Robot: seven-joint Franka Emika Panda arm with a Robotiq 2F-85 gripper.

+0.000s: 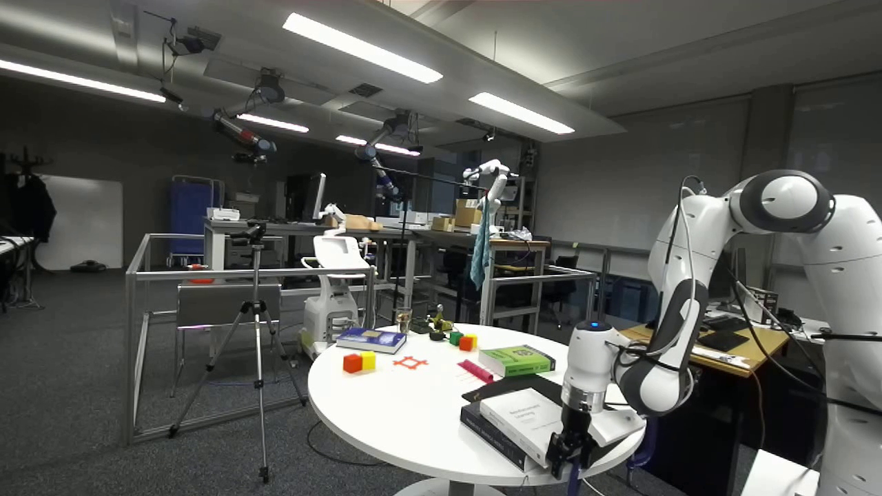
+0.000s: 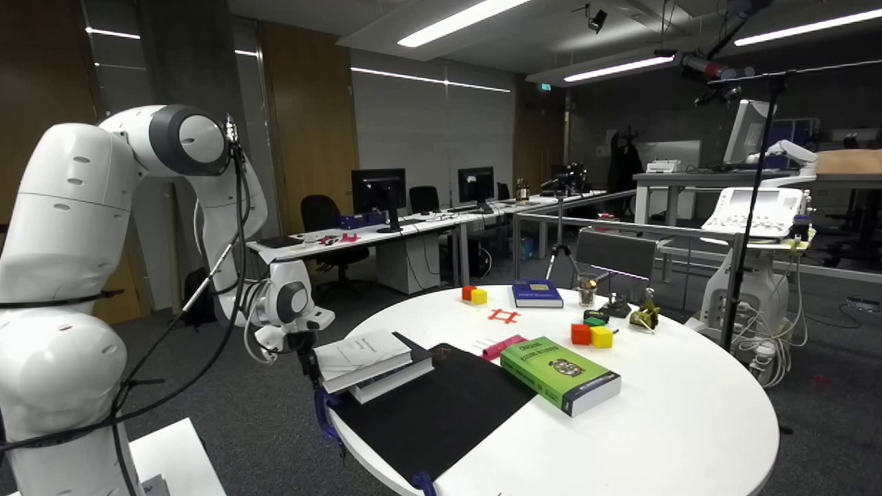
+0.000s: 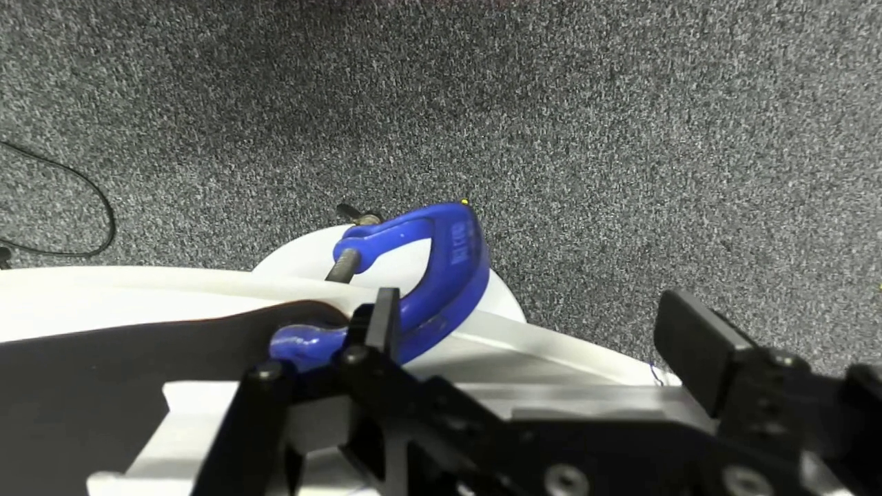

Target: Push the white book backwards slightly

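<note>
The white book (image 1: 525,417) lies flat on top of a dark-covered book (image 1: 493,437) near the table's edge. In an exterior view the white book (image 2: 365,355) overhangs the dark-covered book (image 2: 394,382) on the robot's side. My gripper (image 1: 573,456) points down right beside the white book's end at the table edge. It also shows at that end in an exterior view (image 2: 309,368). In the wrist view the gripper (image 3: 541,341) has its fingers wide apart with nothing held between them. A pale book edge (image 3: 579,396) shows just behind the fingers; whether they touch it I cannot tell.
A blue clamp (image 3: 448,275) grips the table rim close to a finger. A black mat (image 2: 448,406) lies by the books. A green book (image 2: 561,372), pink piece (image 2: 501,346), blue book (image 2: 536,294) and coloured cubes (image 2: 591,336) stand on the round table (image 2: 689,413).
</note>
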